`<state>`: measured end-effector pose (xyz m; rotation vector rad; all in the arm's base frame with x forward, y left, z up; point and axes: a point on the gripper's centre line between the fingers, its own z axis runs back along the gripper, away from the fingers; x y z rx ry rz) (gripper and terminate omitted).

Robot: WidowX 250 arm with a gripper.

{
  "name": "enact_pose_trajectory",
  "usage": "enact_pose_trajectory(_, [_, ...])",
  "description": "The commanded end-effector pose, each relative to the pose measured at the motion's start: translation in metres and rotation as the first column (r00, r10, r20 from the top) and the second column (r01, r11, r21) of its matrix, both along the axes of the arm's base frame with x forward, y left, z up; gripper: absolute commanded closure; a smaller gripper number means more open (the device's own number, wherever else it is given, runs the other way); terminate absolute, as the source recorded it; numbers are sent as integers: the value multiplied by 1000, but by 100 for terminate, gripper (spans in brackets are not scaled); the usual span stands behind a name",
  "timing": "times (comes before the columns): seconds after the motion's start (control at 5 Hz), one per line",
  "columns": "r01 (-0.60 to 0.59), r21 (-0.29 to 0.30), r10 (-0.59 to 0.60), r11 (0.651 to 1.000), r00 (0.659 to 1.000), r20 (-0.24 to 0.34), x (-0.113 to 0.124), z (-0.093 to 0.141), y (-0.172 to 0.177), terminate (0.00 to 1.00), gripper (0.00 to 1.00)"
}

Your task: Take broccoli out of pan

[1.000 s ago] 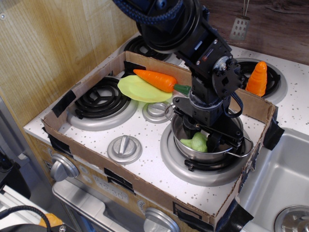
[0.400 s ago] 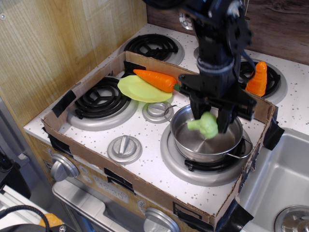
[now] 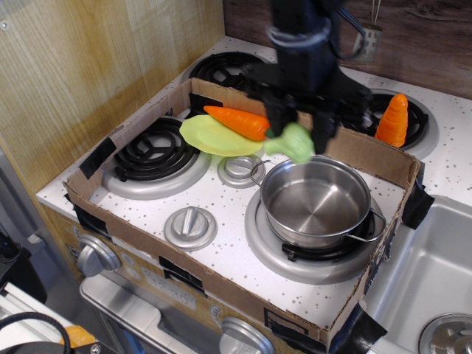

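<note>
Now | hand [image 3: 299, 133] clamped on broccoli [image 3: 293, 144] above pan [image 3: 316, 203] | speckled white stovetop [image 3: 236, 221], wood-panel wall [image 3: 81, 66]

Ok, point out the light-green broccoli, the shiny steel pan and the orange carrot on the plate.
light-green toy broccoli [image 3: 293, 143], main view, lumpy head
shiny steel pan [image 3: 316, 203], main view, inner floor
orange carrot [image 3: 237, 122], main view, mid-body

We see a light-green broccoli [image 3: 293, 142], a shiny silver pan [image 3: 316, 201] and an orange carrot [image 3: 237, 122]. The bench [image 3: 236, 214] is white with dark speckles.
</note>
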<state>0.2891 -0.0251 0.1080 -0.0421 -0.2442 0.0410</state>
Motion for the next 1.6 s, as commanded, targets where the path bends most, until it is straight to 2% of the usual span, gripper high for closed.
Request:
enact_pose_trajectory(0.0, [25, 108, -35, 994, 994, 100, -20, -1, 59, 0, 100])
enact_pose_trajectory(0.2, [79, 177, -105, 981, 984, 146, -31, -23, 78, 0, 100])
enact_pose_trajectory(0.6, [65, 251, -118, 966, 973, 201, -51, -66, 97, 0, 100])
enact_pose_trajectory(0.8, [79, 236, -131, 969, 968, 214, -54, -73, 103, 0, 100])
enact_pose_trajectory(1.0, [88, 246, -143, 965, 966, 215, -54, -79, 107, 0, 100])
enact_pose_trajectory(1.2, [136, 241, -187, 961, 961, 203, -52, -80, 107, 0, 0])
enact_pose_trajectory(1.4, [170, 279, -224, 945, 959, 173, -47, -68, 104, 0, 0])
